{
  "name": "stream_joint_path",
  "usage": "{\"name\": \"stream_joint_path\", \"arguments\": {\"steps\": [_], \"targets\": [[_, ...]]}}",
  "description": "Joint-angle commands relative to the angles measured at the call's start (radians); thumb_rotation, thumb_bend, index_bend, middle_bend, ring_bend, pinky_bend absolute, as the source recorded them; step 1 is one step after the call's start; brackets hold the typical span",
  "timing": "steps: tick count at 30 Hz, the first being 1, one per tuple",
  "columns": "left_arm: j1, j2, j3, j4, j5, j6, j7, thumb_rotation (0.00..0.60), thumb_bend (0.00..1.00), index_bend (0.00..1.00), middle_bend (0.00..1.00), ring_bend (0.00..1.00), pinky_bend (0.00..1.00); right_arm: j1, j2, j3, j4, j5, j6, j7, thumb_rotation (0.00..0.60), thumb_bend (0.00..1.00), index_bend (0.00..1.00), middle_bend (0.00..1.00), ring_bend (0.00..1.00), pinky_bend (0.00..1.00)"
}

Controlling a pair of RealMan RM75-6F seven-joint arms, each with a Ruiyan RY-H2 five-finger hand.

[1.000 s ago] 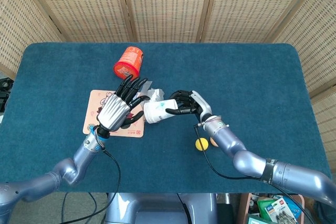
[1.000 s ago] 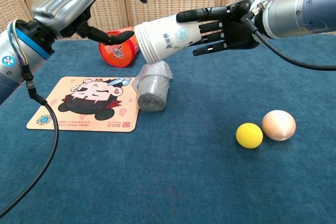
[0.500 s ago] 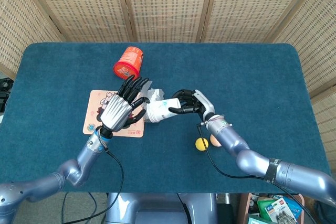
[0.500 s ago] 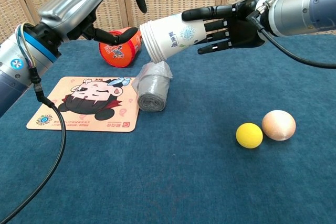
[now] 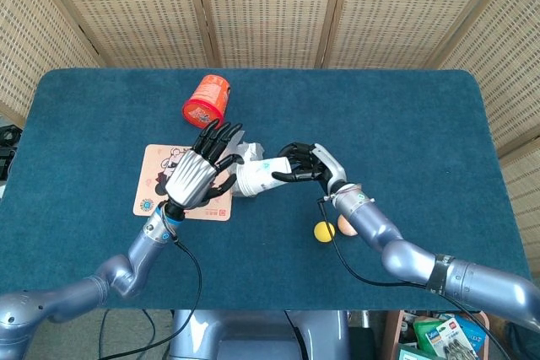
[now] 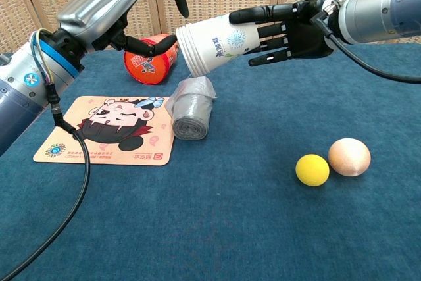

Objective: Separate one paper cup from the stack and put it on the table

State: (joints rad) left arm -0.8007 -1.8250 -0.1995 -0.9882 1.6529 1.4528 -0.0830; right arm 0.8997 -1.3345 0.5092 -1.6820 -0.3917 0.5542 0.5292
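A stack of white paper cups (image 6: 214, 47) (image 5: 256, 178) lies sideways in the air, its rims pointing left. My right hand (image 6: 289, 27) (image 5: 305, 168) grips the stack at its base end. My left hand (image 6: 128, 4) (image 5: 201, 173) hovers just left of the rims, fingers spread and curved, holding nothing. A small gap shows between its fingertips and the cup rim in the chest view.
Below the cups lie a grey roll of bags (image 6: 191, 108) and a cartoon mat (image 6: 108, 129). An orange tub (image 6: 150, 58) lies on its side behind. A yellow ball (image 6: 312, 170) and a beige egg-shaped ball (image 6: 349, 156) rest at the right on the blue table (image 6: 230, 228).
My left hand has moved right and closer to the cup rims. My right hand has shifted the stack slightly to the right.
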Motion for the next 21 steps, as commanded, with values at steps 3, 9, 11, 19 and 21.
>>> {"name": "stream_joint_path", "arguments": {"steps": [3, 9, 11, 19, 21], "targets": [[-0.013, -0.017, -0.006, 0.008, -0.004, -0.001, 0.004, 0.6, 0.41, 0.49, 0.0, 0.0, 0.0, -0.003, 0.005, -0.001, -0.005, -0.008, -0.009, 0.001, 0.6, 0.45, 0.56, 0.61, 0.44, 0.55], [-0.024, -0.029, -0.012, 0.017, -0.006, 0.007, 0.014, 0.6, 0.42, 0.52, 0.0, 0.0, 0.0, -0.01, 0.011, 0.003, -0.004, -0.02, -0.017, 0.011, 0.6, 0.45, 0.56, 0.61, 0.44, 0.55], [-0.027, -0.032, -0.014, 0.017, -0.008, 0.008, 0.015, 0.6, 0.42, 0.52, 0.0, 0.0, 0.0, -0.012, 0.013, 0.005, -0.003, -0.022, -0.019, 0.014, 0.6, 0.45, 0.56, 0.61, 0.44, 0.55], [-0.029, -0.038, -0.011, 0.027, -0.012, 0.016, 0.016, 0.6, 0.44, 0.52, 0.0, 0.0, 0.0, -0.021, 0.019, 0.004, 0.008, -0.032, -0.031, 0.028, 0.6, 0.45, 0.56, 0.61, 0.44, 0.55], [-0.03, -0.04, -0.011, 0.03, -0.013, 0.017, 0.016, 0.6, 0.45, 0.52, 0.0, 0.0, 0.0, -0.022, 0.019, 0.004, 0.011, -0.033, -0.033, 0.03, 0.6, 0.45, 0.56, 0.61, 0.44, 0.55]]}}
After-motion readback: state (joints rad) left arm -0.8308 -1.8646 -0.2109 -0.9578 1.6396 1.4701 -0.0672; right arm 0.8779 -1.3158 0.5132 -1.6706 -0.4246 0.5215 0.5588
